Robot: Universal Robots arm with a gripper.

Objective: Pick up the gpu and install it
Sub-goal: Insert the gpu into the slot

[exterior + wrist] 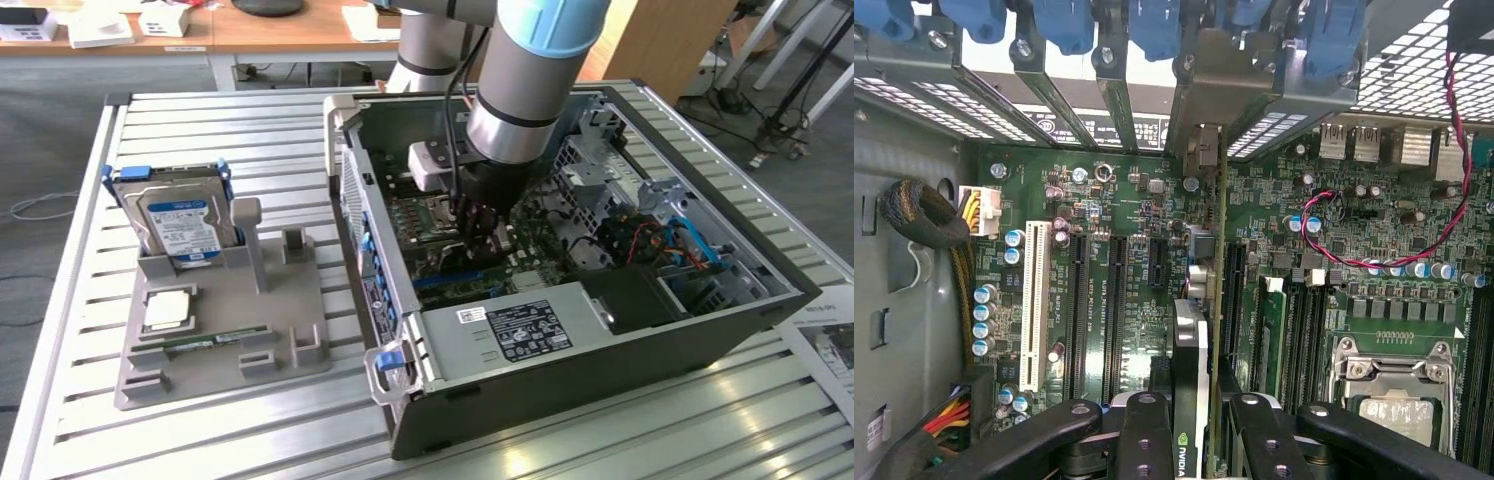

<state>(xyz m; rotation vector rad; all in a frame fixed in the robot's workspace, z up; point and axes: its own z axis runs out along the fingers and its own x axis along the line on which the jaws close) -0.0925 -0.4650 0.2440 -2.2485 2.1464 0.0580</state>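
The end effector [1199, 432] clamps the graphics card [1192, 340] by its upper edge, with the slots [1116, 300] straight ahead. It is probably stiff, light and fragile, so grip its rim, not its components.

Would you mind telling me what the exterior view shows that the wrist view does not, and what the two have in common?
Exterior view: the hard drive standing in the grey fixture beside the open computer case, and the arm reaching down into it. Wrist view: the pincer closed on the gpu, held edge-on near the black expansion slots, with a white slot beside them. Shared: the green motherboard and its CPU socket.
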